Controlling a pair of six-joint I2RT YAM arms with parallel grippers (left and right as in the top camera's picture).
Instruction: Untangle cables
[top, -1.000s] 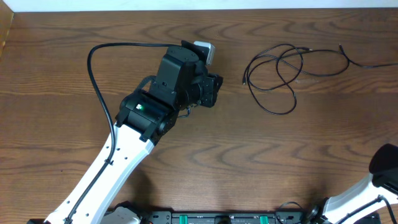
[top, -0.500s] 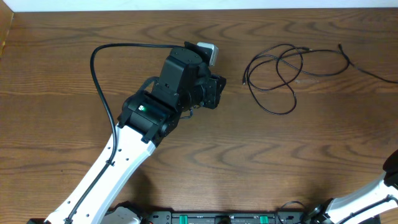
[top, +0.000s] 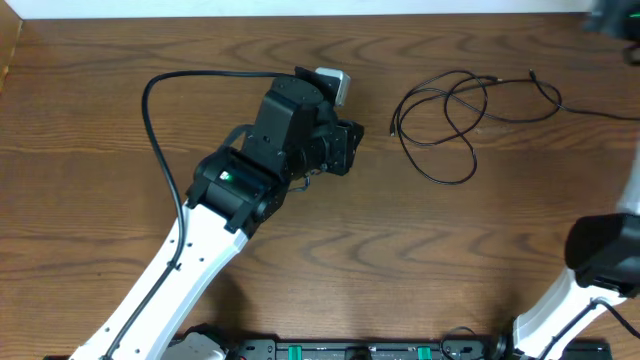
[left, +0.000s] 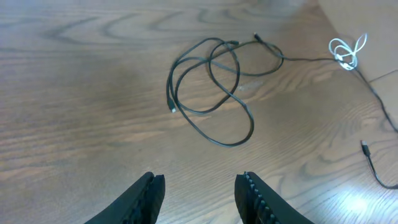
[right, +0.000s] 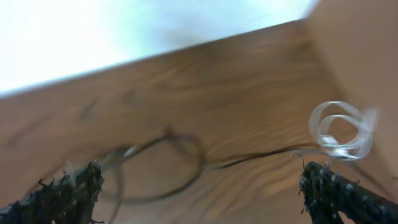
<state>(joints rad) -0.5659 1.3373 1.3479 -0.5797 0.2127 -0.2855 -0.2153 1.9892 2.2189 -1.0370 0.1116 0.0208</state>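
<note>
A black cable (left: 227, 93) lies in several crossed loops on the far right of the tabletop (top: 480, 260), not yet drawn out straight. A white tie (left: 346, 51) sits looped on the black cable's run, farther right, beside a pale panel (left: 373, 31). By the look of it the job is about half done: the white tie is still on the black cable, and the black loops remain to be pulled open, and one black run trails off toward the right edge.

The left gripper (left: 200, 190) hangs released on the near-left side of the tangle, nothing between its jaws. The right gripper (right: 202, 196), up over the far right corner, is spread wide and empty too, in a blurred view.

Bare wood opens near and left of the loops, giving room to drag. The far edge and the panel on the right crowd the cable.
</note>
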